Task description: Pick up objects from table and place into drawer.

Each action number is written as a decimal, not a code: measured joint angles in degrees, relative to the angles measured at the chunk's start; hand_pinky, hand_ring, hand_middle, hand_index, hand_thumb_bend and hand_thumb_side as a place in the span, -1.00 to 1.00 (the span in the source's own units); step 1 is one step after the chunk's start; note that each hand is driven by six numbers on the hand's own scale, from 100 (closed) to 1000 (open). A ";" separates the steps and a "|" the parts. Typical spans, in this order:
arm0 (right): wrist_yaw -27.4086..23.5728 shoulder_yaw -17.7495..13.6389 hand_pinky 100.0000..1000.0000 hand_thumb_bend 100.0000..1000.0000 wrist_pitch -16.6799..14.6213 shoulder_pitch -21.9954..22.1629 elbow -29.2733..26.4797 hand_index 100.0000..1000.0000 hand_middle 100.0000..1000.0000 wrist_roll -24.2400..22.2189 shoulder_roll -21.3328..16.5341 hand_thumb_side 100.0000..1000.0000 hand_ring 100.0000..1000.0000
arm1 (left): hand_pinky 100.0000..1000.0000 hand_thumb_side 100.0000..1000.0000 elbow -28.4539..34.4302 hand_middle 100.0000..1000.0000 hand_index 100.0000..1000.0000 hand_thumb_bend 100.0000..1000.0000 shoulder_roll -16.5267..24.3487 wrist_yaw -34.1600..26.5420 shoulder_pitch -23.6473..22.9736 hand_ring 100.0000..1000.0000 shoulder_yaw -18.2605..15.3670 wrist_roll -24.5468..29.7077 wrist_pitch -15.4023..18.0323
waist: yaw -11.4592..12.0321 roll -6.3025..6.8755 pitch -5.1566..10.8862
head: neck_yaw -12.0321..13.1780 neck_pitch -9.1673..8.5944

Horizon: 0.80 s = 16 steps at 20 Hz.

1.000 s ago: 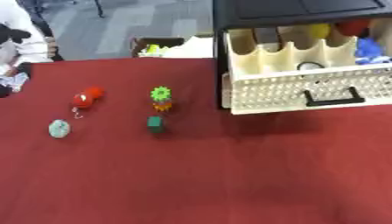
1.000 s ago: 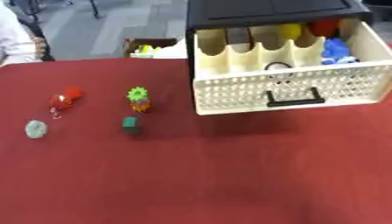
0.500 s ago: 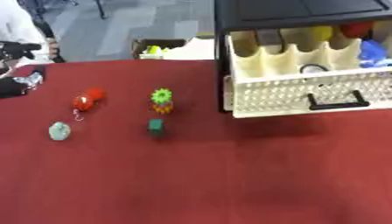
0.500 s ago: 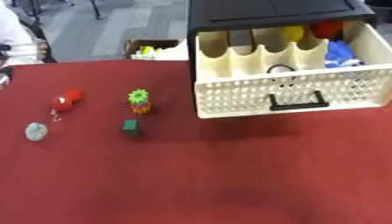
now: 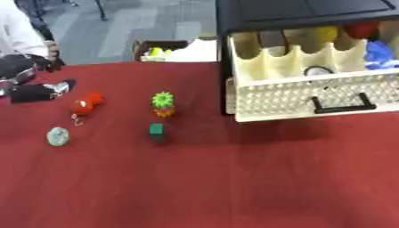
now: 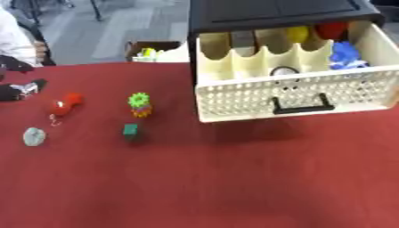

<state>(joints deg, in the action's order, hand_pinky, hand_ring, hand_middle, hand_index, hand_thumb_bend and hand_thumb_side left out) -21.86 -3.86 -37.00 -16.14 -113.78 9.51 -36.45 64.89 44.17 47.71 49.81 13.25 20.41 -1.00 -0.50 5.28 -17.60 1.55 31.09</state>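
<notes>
At the left edge of the red surface (image 5: pixel 234 187) a black hand (image 5: pixel 35 91) is now seen, lying low beside the red object (image 5: pixel 87 103); half a second ago only its tip showed there, as it did a second ago. Whether its fingers are released or clenched cannot be told. This is judged to be the left hand, reaching in for a first pick.

The four small things are unmoved: the red object, the pale round piece (image 5: pixel 58 136), the green-and-orange toy (image 5: pixel 163 103) and the green block (image 5: pixel 156 130), all well apart from the open drawer (image 6: pixel 292 95), where several items already lie. The right hand is not shown.
</notes>
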 measured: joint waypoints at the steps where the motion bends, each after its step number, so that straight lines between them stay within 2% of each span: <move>1: -0.01 0.00 0.26 -1.00 0.10 -0.01 0.00 0.67 0.35 -0.11 0.01 1.00 0.43 | 0.80 1.00 -0.49 0.56 1.00 -0.36 -0.33 0.90 0.27 0.74 0.00 0.17 -0.04 | -0.11 0.12 -0.11 | 0.14 -0.01; 5: -0.14 0.02 0.25 -1.00 0.55 -0.32 0.00 0.66 0.34 -0.57 0.13 1.00 0.42 | 0.81 1.00 -2.34 0.62 1.00 -0.23 -1.42 3.63 0.91 0.76 -0.09 0.48 -0.04 | -0.57 0.60 -0.54 | 0.46 -0.43; 8: -0.30 0.04 0.25 -1.00 0.78 -0.52 0.00 0.66 0.34 -0.96 0.16 1.00 0.42 | 0.82 1.00 -3.74 0.72 1.00 -0.21 -2.01 4.89 1.25 0.82 -0.53 0.92 0.25 | -1.02 0.82 -0.99 | 0.74 -0.68; 16: -0.41 0.19 0.24 -1.00 1.51 -0.97 0.00 0.65 0.32 -1.75 0.55 1.00 0.41 | 0.78 1.00 -5.77 0.60 1.00 -0.26 -2.63 7.18 2.24 0.77 -1.50 1.30 0.64 | -1.62 1.39 -2.01 | 1.29 -1.00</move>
<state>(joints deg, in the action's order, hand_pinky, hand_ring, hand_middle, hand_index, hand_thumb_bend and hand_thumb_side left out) -22.27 -3.67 -35.49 -17.11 -113.78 7.75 -35.90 59.12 41.53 54.89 52.05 11.75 21.71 -0.37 -2.12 6.67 -19.61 2.84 30.09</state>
